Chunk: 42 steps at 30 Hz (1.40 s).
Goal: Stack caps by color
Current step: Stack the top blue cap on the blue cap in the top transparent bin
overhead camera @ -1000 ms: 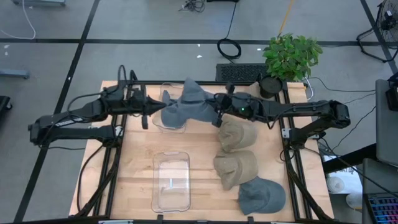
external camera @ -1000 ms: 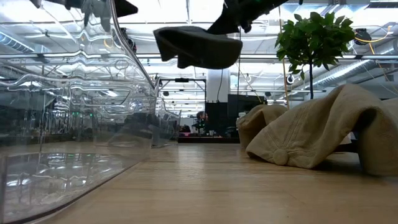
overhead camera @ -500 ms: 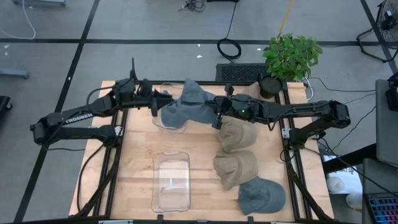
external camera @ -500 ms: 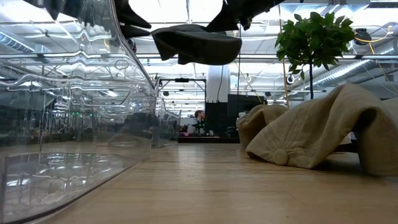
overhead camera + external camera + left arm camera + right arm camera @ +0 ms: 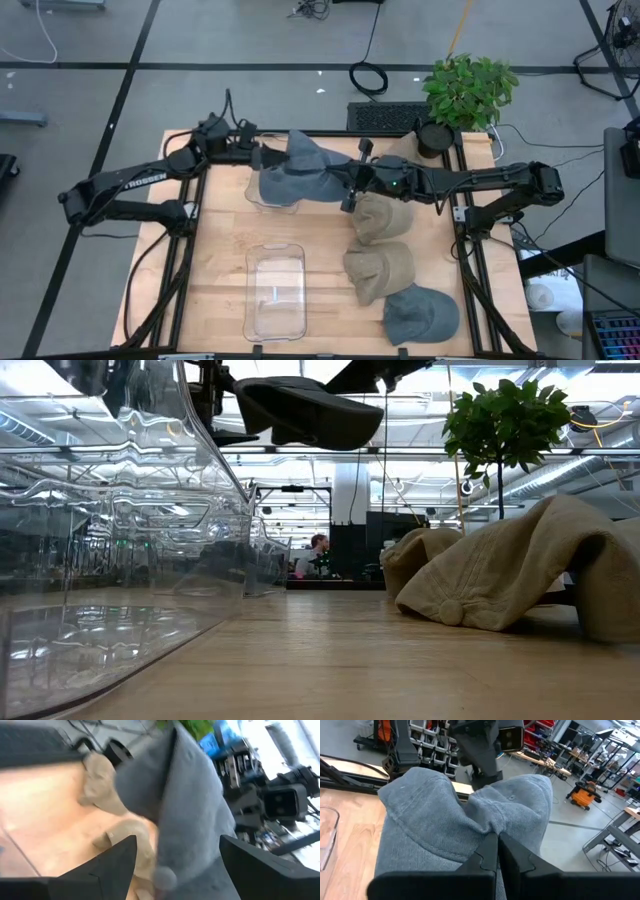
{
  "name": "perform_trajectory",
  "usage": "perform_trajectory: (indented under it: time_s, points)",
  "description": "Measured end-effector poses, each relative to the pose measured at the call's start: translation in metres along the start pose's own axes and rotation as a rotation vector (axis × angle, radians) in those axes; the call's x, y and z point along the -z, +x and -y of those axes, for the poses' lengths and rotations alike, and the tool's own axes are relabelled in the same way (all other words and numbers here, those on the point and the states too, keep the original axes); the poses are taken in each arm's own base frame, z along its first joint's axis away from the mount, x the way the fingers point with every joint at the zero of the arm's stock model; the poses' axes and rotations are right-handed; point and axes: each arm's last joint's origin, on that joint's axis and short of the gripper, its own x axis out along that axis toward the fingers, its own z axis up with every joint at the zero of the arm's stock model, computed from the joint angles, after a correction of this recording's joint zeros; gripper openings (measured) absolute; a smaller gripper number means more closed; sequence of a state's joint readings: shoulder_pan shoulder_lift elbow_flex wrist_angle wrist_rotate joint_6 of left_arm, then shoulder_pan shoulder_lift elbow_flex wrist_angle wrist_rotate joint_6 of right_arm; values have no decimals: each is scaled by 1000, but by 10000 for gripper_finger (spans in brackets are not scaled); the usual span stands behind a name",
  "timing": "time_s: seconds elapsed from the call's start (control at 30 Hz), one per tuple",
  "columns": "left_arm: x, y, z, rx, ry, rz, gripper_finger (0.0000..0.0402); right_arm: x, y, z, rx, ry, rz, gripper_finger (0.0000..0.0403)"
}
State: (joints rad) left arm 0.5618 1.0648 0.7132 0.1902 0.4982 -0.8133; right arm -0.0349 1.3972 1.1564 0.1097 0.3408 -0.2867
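A blue-grey cap (image 5: 300,165) hangs in the air over the far clear bin (image 5: 262,195), held by my right gripper (image 5: 350,187). It also shows in the low view (image 5: 310,410). My left gripper (image 5: 262,155) is open at the cap's left end, and in the left wrist view its fingers (image 5: 117,862) stand on either side of the cap's crown (image 5: 190,815). Three tan caps (image 5: 382,215) (image 5: 380,268) and another blue-grey cap (image 5: 420,315) lie on the table's right half. My right gripper pinches a bunched fold of the cap's crown cloth (image 5: 492,827) between its two shut fingers, coming level from the table's right. The cap is lifted clear and hangs slack, spreading away from the fingers. My left gripper: I cannot tell whether its open fingers touch the cap.
A second clear bin (image 5: 273,290) stands near the front, left of the tan caps. A potted plant (image 5: 468,90) stands at the far right corner. Bare wood shows at the table's left (image 5: 215,260). A person shows far off in the room (image 5: 318,550).
My left gripper has gone toward the table's far edge and right, up to the held cap's left end, opening. The cap has risen a little in the low view while my right gripper has kept its hold.
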Motion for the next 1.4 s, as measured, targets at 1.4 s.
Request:
perform_trajectory:
  time_s: [1.4]
  points:
    - [18, 17, 61, 430, 125, 43, 161, -2, 0, 3, 20, -21, 21, 0]
